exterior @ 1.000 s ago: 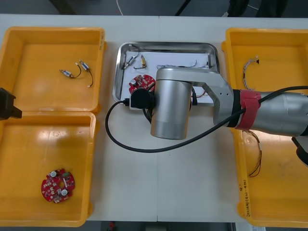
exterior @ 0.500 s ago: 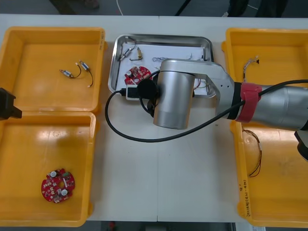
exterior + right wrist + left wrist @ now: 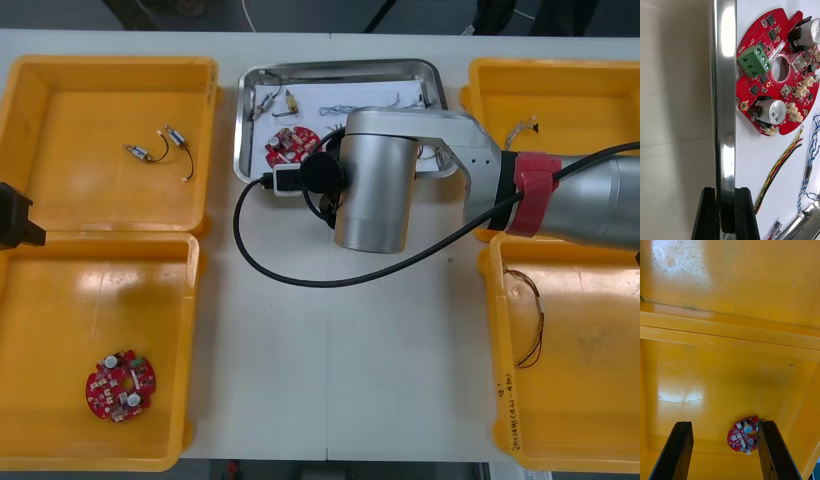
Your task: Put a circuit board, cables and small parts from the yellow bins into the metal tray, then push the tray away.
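My right arm reaches in from the right side, with the wrist turned downward. My right end effector has both fingers pinched on the rim of the metal tray. My left end effector hangs parked at the left, fingers spread wide apart.

This looks like a robotics lab or electronics workshop bench. A light table carries four yellow bins of sorted stock: red boards, cables and small metal parts. A steel tray sits between them. A silver robot arm, trailing a black lead, reaches across the table.
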